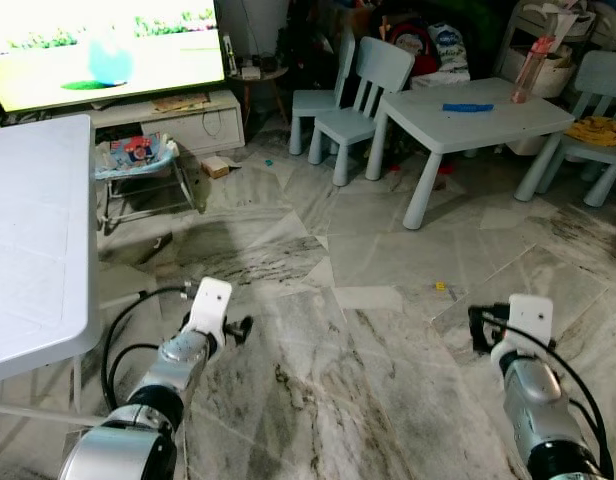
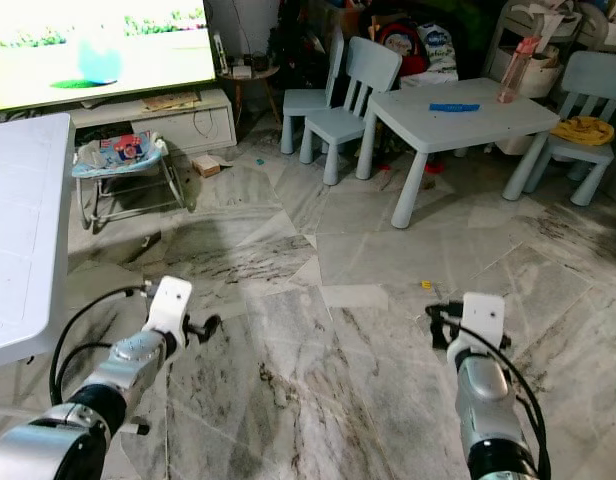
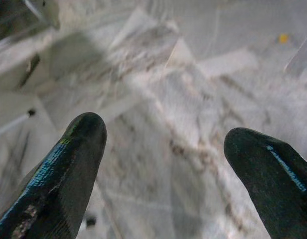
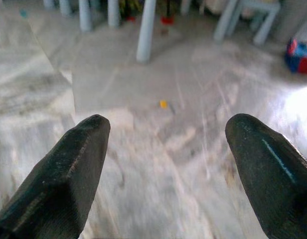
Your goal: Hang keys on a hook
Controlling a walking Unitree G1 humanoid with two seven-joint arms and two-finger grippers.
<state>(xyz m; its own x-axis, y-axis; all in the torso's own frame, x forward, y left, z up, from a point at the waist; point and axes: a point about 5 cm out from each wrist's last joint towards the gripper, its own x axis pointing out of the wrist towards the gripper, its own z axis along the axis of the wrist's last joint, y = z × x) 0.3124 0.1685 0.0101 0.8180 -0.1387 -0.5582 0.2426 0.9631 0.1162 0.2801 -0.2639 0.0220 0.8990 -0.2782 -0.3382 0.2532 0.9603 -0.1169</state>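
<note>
Hovering low over the marble floor point(image 1: 348, 360) with fingers spread and nothing held, the left gripper point(image 3: 163, 164) and right gripper point(image 4: 166, 164) risk a fruitless search, since neither keys nor hook can be made out among the far clutter.

- A home's living room that doubles as a play space.
- Marble-patterned tile floor point(image 1: 368, 330), grey and white, with a small yellow scrap point(image 1: 440, 287) lying on it.
- A large television point(image 1: 98, 45) switched on, standing on a low white media cabinet point(image 1: 188, 125).
- A baby bouncer point(image 1: 138, 165) just in front of the cabinet.
- A child-sized pale blue table point(image 1: 468, 115) with matching small chairs point(image 1: 363, 95) around it; a pink bottle point(image 1: 528, 70) stands on it.
- A white folding table point(image 1: 33, 240) at the left edge.
- Bags and clutter point(image 1: 428, 40) piled behind the chairs.
</note>
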